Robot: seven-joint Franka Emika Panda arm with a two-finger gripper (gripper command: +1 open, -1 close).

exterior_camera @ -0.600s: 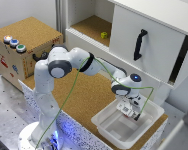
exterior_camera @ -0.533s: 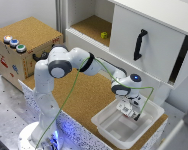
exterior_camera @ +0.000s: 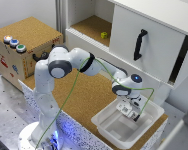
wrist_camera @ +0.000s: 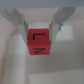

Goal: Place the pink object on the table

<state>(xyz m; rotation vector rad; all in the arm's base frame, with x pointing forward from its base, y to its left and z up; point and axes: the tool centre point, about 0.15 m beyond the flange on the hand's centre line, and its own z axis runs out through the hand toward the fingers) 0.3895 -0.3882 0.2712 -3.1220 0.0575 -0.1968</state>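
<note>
Pink object point(wrist_camera: 39, 41): in the wrist view a small pinkish-red cube with dark letter-like marks on two visible faces, one face brighter than the other. It sits clamped between the two grey fingers point(wrist_camera: 19, 20), one pad on each side, so the fingers are clenched on it. In the exterior view the cube is too small and hidden by the hand to make out.

Gripper point(exterior_camera: 131, 111) hangs inside the white plastic bin point(exterior_camera: 106, 124), which rests on the counter point(exterior_camera: 79, 95) at the exterior view's right. Bin interior is plain white; only the gripper with the cube shows within it. Whether the cube touches the bin floor I cannot tell.

Open cabinet shelf point(exterior_camera: 89, 26) behind the counter holds a small yellow-green item point(exterior_camera: 104, 35). Cork-topped wooden box point(exterior_camera: 26, 30) at the exterior view's left carries three coloured buttons point(exterior_camera: 14, 43) on its top edge
</note>
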